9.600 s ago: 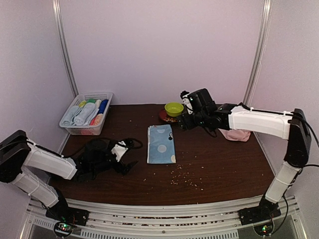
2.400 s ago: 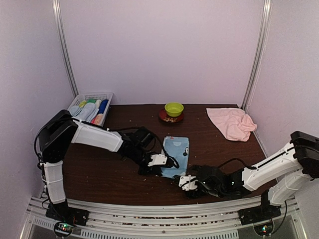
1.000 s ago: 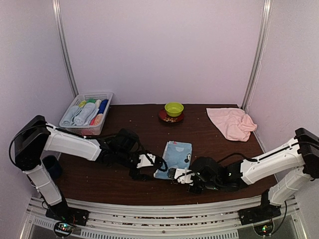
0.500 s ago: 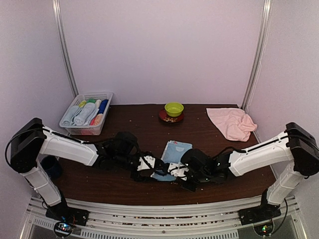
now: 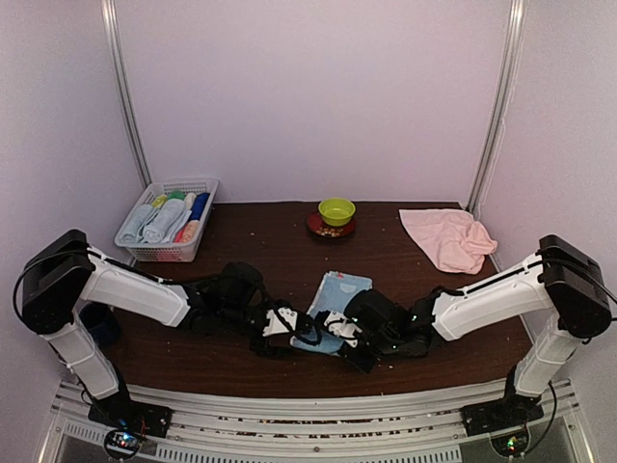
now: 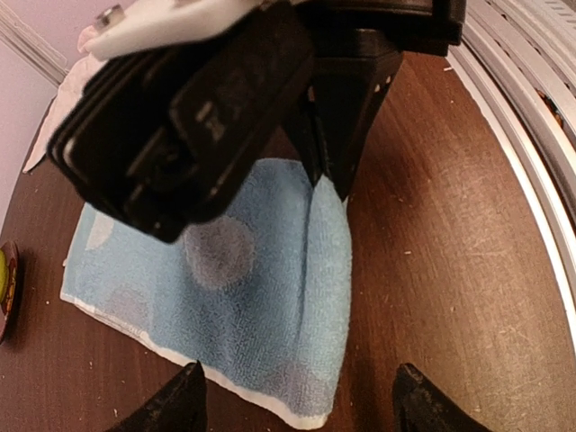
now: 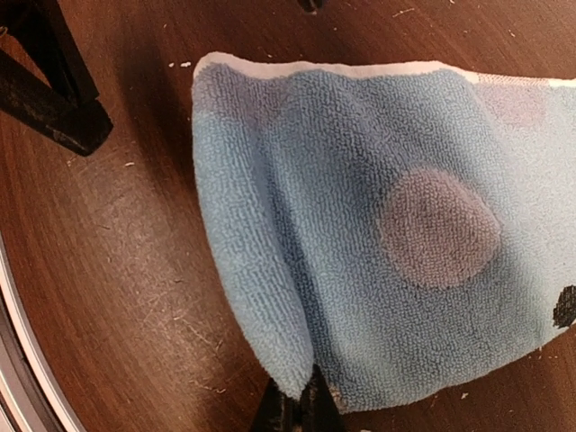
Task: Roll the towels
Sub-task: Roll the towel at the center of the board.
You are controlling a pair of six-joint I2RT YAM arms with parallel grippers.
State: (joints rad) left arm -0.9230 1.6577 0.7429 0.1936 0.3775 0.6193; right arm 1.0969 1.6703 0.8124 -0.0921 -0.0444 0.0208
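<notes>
The light blue towel [image 5: 339, 294] with pale dots lies on the dark table near the front middle. My right gripper [image 5: 343, 333] is shut on its near edge, pinching up a small fold [image 7: 270, 333]. In the right wrist view the right gripper [image 7: 301, 405] clamps that fold of the blue towel [image 7: 360, 225]. My left gripper [image 5: 294, 328] is open just left of it. In the left wrist view the left gripper [image 6: 301, 403] has its fingertips [image 6: 184, 400] spread either side of the towel's [image 6: 234, 297] near corner, not touching it. The pink towel [image 5: 448, 238] lies crumpled at the back right.
A white mesh basket [image 5: 198, 185] with several rolled cloths stands at the back left. A green bowl [image 5: 336, 209] sits on a dark red plate at the back middle. A dark cup [image 5: 96, 323] stands by the left arm's base. Crumbs dot the table.
The right gripper has moved left along the blue towel's near edge, bunching it into a fold. The left gripper has edged slightly left, and both now sit close together.
</notes>
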